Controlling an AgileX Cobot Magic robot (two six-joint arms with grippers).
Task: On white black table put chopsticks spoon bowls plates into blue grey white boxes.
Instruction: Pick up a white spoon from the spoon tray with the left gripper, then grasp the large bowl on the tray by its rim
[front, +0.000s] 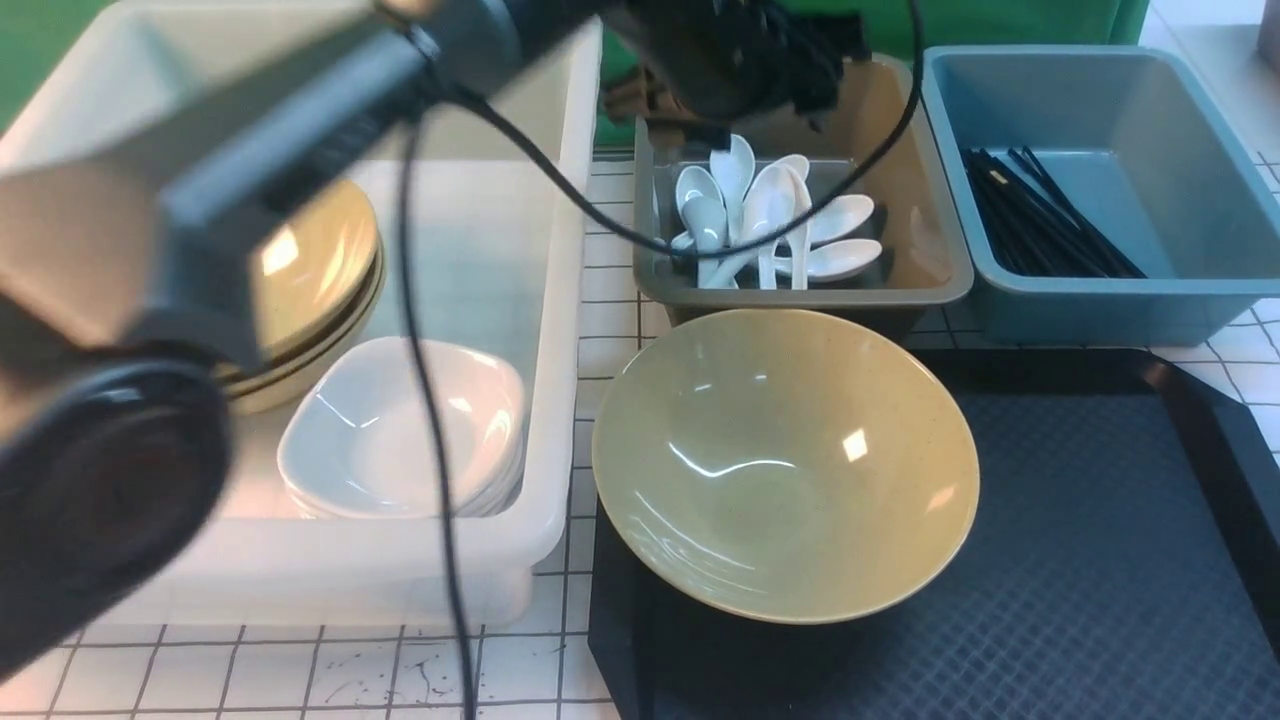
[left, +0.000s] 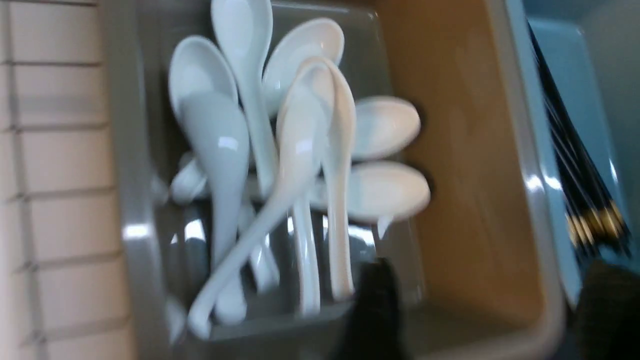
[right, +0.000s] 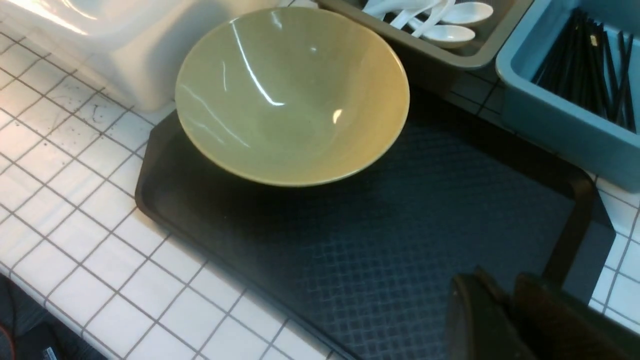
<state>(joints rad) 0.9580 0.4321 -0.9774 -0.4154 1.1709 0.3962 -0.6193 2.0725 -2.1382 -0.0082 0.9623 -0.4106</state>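
Several white spoons (front: 770, 220) (left: 300, 150) lie piled in the grey box (front: 950, 270) (left: 135, 225). My left gripper (front: 760, 100) (left: 487, 300) hovers over that box, open, with nothing between its fingers. Black chopsticks (front: 1040, 220) (right: 585, 65) lie in the blue box (front: 1100, 300). One olive-tan bowl (front: 785, 460) (right: 292, 95) sits on the black tray (front: 1050, 560). More bowls (front: 310, 270) and stacked white plates (front: 400, 430) rest in the white tub (front: 560, 300). My right gripper (right: 502, 287) is shut and empty above the tray's near right part; it is outside the front view.
The left arm and its cable (front: 430, 400) reach across the white tub and hide part of it. The three boxes stand in a row along the back of the white tiled table (right: 75, 165). The tray's raised rim (right: 575, 225) borders the mat.
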